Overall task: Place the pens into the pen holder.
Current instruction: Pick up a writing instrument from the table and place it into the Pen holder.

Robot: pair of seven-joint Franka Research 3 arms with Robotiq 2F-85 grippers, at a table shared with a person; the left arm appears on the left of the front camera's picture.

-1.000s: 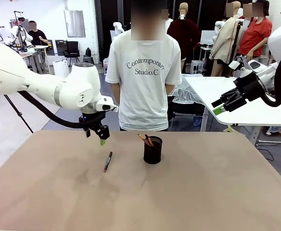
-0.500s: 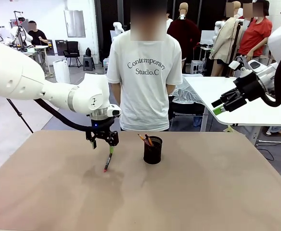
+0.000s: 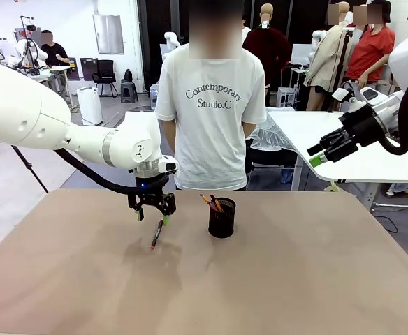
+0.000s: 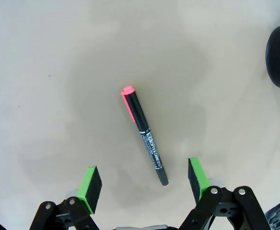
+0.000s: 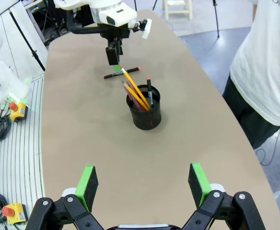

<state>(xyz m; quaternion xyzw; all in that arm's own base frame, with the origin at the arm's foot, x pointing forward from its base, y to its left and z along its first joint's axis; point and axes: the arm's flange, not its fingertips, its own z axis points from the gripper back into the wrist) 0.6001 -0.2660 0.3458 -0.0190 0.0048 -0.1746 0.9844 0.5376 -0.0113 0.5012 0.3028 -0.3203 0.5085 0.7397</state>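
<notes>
Black plastic marker pen (image 4: 145,136), slim cylinder, smooth barrel with white print, red cap at one end and a small red tip at the other. It lies flat on the table (image 3: 295,279), near the pen holder (image 3: 222,218) on its robot-left side, the one pen outside it. The left gripper (image 4: 144,181) hangs just above the pen, jaws wide and empty, green pads to either side. In the left wrist view the pen's tip end sits between the pads, nearer one of them. Its long axis runs away from the jaws at a slant, mostly crosswise to their closing line, so a grip looks likely after a small shift toward mid-barrel. The pen holder is a black wire-mesh cup, round and upright, holding a yellow pencil (image 5: 135,90), a second orange-brown stick and a dark pen, all leaning. The table is matt tan. The right gripper (image 3: 313,155), raised well off to the holder's robot-right, has jaws wide and empty; the left arm is much the nearer.
</notes>
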